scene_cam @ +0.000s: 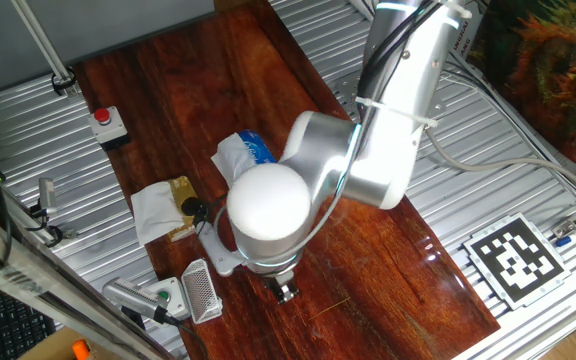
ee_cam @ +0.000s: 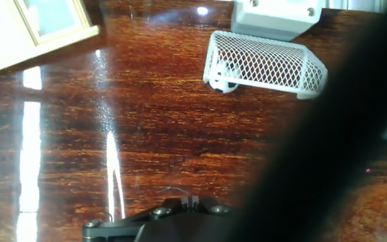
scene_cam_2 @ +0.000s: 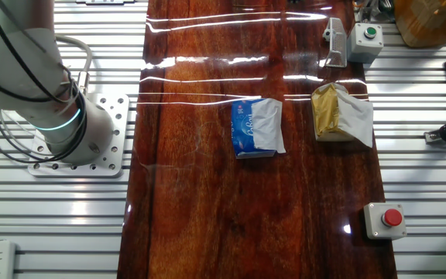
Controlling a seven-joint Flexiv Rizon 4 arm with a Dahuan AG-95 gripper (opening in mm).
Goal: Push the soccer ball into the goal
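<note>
The goal (ee_cam: 267, 64), a white frame with mesh netting, lies at the top of the hand view. The soccer ball (ee_cam: 222, 76), tiny, white with black patches, sits inside the goal's left end, behind the mesh. My gripper (ee_cam: 190, 200) is at the bottom edge of that view, well short of the goal, with its jaws pressed together and nothing between them. In one fixed view the gripper (scene_cam: 286, 290) hangs over the wood just right of the goal (scene_cam: 200, 292); I cannot make out the ball there. The other fixed view shows the goal (scene_cam_2: 334, 40) but not the gripper.
A white box with a green button (scene_cam_2: 366, 39) stands right behind the goal. A blue and white tissue pack (scene_cam_2: 255, 128), a white napkin with a gold wrapper (scene_cam_2: 339, 115) and a red button (scene_cam_2: 385, 219) lie on the wood. A dark blur (ee_cam: 341, 154) covers the right of the hand view.
</note>
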